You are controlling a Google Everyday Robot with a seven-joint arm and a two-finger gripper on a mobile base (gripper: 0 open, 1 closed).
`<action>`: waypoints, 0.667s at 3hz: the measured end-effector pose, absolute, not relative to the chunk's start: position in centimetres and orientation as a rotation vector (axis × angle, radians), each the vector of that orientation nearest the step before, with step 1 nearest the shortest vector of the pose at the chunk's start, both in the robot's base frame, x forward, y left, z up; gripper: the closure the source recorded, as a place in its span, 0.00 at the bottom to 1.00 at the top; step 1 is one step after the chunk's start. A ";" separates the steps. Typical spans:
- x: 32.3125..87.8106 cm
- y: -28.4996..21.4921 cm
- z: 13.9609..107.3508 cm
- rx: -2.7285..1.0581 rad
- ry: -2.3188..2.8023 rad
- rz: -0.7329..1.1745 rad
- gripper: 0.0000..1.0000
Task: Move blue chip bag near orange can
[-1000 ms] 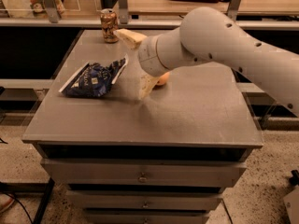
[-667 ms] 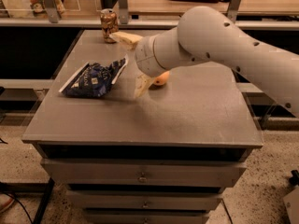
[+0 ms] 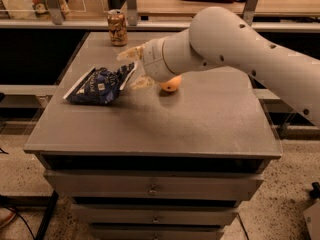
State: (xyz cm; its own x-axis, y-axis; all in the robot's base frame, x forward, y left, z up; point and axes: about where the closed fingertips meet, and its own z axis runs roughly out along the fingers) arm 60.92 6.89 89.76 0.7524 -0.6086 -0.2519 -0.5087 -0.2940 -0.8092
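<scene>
Lying well apart from the small orange-gold can point(image 3: 117, 27), the crumpled dark blue foil chip bag point(image 3: 97, 85) is not being gripped yet; the pincer point(image 3: 127, 72) is closing, still half open, at its edge.

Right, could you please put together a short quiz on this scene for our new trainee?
1. True or false: the chip bag is touching the can.
2. Which thing on the table is partly hidden by the arm? A) an orange B) a sponge C) a cup
3. Where is the gripper, and is it open or shut?

Key
1. False: the bag lies flat towards the front, the can stands apart at the back edge.
2. A
3. At the edge of the bag nearest the orange, open, with one finger above that edge and one below it.
</scene>
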 end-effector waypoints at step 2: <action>60.6 6.7 89.5 -1.941 0.872 -0.108 0.92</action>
State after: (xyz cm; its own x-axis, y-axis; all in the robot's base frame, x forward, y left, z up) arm 60.61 6.72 89.51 0.7398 -0.6135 -0.2764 -0.5279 -0.2746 -0.8037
